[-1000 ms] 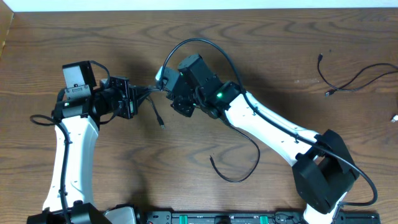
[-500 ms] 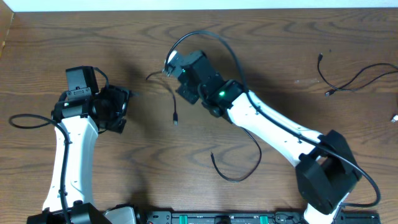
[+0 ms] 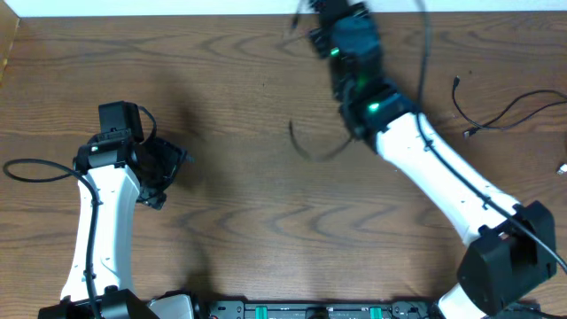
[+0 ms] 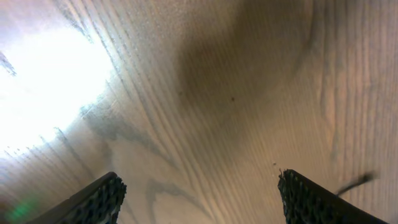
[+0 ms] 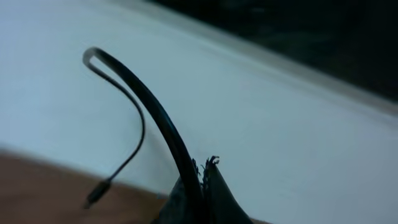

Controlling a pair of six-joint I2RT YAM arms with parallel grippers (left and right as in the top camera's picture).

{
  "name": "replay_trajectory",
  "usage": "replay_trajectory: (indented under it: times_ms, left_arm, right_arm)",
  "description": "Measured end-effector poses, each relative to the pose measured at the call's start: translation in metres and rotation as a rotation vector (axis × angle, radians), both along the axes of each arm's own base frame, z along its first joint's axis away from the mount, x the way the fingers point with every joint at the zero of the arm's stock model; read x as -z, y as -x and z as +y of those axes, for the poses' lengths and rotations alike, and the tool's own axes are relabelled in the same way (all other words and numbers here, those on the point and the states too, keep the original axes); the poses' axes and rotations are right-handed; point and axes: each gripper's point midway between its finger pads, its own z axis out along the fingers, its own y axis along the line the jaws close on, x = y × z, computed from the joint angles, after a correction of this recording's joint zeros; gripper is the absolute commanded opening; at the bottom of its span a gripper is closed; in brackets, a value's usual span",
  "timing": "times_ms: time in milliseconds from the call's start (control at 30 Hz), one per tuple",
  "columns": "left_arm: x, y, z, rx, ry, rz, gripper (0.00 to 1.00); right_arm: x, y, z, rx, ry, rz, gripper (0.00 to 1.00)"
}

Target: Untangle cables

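Separation looks largely done: right gripper (image 5: pixel 204 171) clenched on a thin black flexible cable (image 5: pixel 155 111) raised near the far edge of the brown wooden table (image 3: pixel 221 230), another thin black cord (image 3: pixel 518 106) lying well apart (rightward), left gripper (image 4: pixel 199 186) spread empty; laying-out outstanding.

wood-grain table (image 3: pixel 266 230), white surface (image 5: pixel 280 124) beyond

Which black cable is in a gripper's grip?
The black cable pinched in the shut right gripper, held up near the far edge; the other black cable lies loose on the table, far right.
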Motion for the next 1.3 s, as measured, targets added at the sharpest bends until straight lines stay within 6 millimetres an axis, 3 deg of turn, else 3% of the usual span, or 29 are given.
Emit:
replay_trajectory:
  times_ms: [233, 367, 500, 600, 700, 800, 900, 1300]
  left_arm:
    - [0.000, 0.002, 0.000, 0.056, -0.016, 0.006, 0.80]
    - [0.001, 0.003, 0.000, 0.096, -0.025, 0.008, 0.80]
    - [0.001, 0.003, 0.000, 0.111, -0.028, 0.008, 0.80]
    - [0.001, 0.003, 0.000, 0.113, -0.030, 0.005, 0.80]
    - [0.000, 0.000, 0.001, 0.119, -0.034, -0.005, 0.80]
    - [0.000, -0.002, 0.001, 0.122, -0.037, -0.014, 0.80]
    - [-0.001, -0.003, 0.001, 0.126, -0.040, -0.019, 0.80]
    - [-0.001, -0.004, 0.002, 0.126, -0.040, -0.022, 0.80]
  right_arm:
    - [-0.020, -0.018, -0.127, 0.362, 0.089, -0.058, 0.01]
    - [-0.021, -0.017, -0.222, 0.577, 0.145, -0.034, 0.01]
    - [-0.013, 0.001, -0.325, 0.793, 0.182, 0.029, 0.01]
    - [-0.004, 0.025, -0.390, 0.933, 0.201, 0.091, 0.01]
    - [0.001, 0.047, -0.436, 1.035, 0.207, 0.129, 0.01]
    - [0.005, 0.063, -0.465, 1.096, 0.210, 0.159, 0.01]
    - [0.010, 0.071, -0.479, 1.114, 0.213, 0.184, 0.01]
    - [0.022, 0.064, -0.477, 1.049, 0.170, 0.206, 0.01]
